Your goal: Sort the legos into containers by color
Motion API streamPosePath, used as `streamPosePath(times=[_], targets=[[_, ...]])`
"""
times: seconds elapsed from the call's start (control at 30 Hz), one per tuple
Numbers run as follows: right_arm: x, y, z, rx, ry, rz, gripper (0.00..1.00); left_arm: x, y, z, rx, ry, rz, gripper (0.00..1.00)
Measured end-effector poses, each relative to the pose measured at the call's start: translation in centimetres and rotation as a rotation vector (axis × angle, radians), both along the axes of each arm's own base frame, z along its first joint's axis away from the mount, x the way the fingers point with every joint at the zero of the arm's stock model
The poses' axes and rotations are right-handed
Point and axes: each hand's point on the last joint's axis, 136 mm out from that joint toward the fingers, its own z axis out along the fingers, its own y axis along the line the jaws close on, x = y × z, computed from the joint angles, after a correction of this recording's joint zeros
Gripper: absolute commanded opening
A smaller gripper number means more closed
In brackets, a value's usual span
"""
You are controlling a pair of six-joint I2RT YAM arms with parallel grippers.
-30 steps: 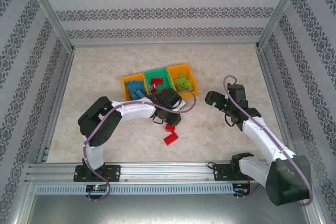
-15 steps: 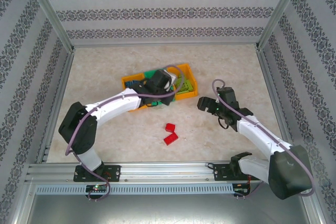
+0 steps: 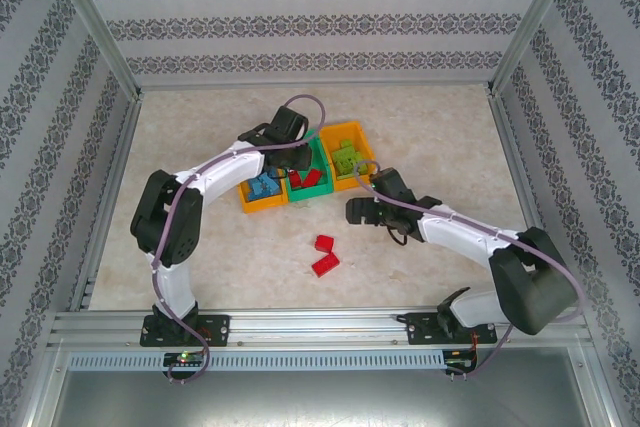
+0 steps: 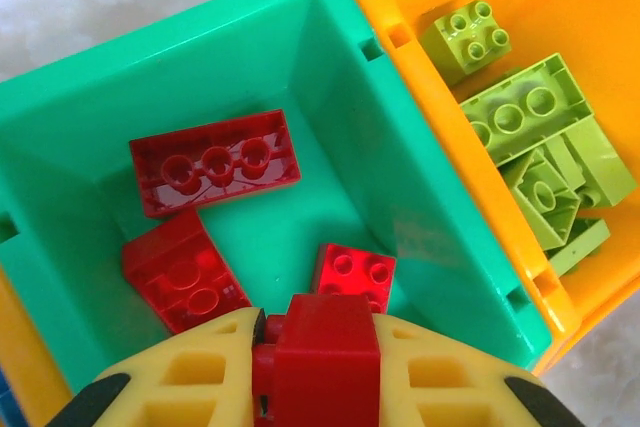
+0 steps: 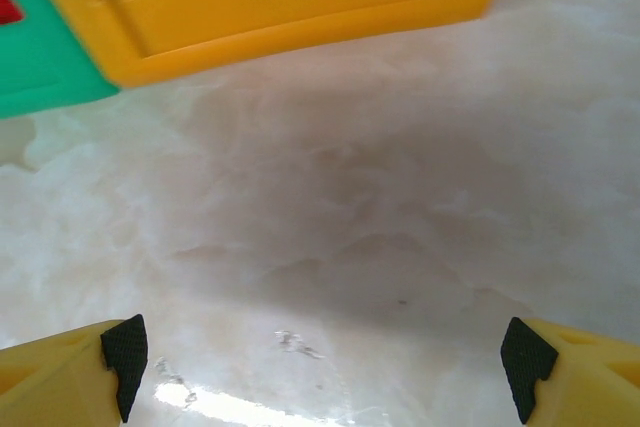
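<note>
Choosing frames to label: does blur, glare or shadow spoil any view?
Left wrist: sharp, evenly lit; red bricks in the green bin read clearly. Right wrist: orange bin soft, a shadow and a glare patch on the table. Top external: even light, loose red bricks small but distinct.

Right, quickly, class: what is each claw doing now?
Left claw: shut on a red lego.
Right claw: open, empty.

2 red legos (image 3: 325, 265) loose nr bins (image 3: 262, 204)
</note>
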Motion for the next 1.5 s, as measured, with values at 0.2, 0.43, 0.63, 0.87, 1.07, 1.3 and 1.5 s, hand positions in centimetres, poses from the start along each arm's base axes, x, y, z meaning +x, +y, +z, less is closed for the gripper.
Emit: streamPosePath(times=[0.2, 0.43, 0.63, 0.87, 1.07, 1.3, 1.5], targets=[[-0.9, 2.3, -0.1, -0.032, -0.02, 0.122, 0.92, 0.2, 0.0, 0.1, -0.02, 0.009, 0.031, 0.72], [-2.6, 4.7, 0.0, -0.047, -0.038, 0.28, 0.88, -0.2, 0.7, 0.7, -0.027, 0.001, 0.075, 0.95], [-4.3, 7.6, 0.4, -0.03, -0.047, 0.446, 0.85, -1.4, 1.5, 1.7, -0.045, -0.007, 0.1, 0.99], [-6.0, 9.5, -0.4, -0.039, -0.016, 0.601, 0.8, -2.4, 3.6, 2.1, -0.083, 0.01, 0.148, 0.99], [-6.4, 10.6, -1.5, -0.064, 0.014, 0.683, 0.74, -3.6, 5.7, 0.8, -0.112, 0.062, 0.203, 1.0], [-6.7, 11.1, -3.0, -0.109, 0.061, 0.736, 0.65, -4.3, 6.4, 0.2, -0.134, 0.091, 0.223, 0.99], [-7.0, 10.9, -3.9, -0.144, 0.091, 0.757, 0.51, -4.7, 6.9, 0.4, -0.152, 0.089, 0.234, 1.0]])
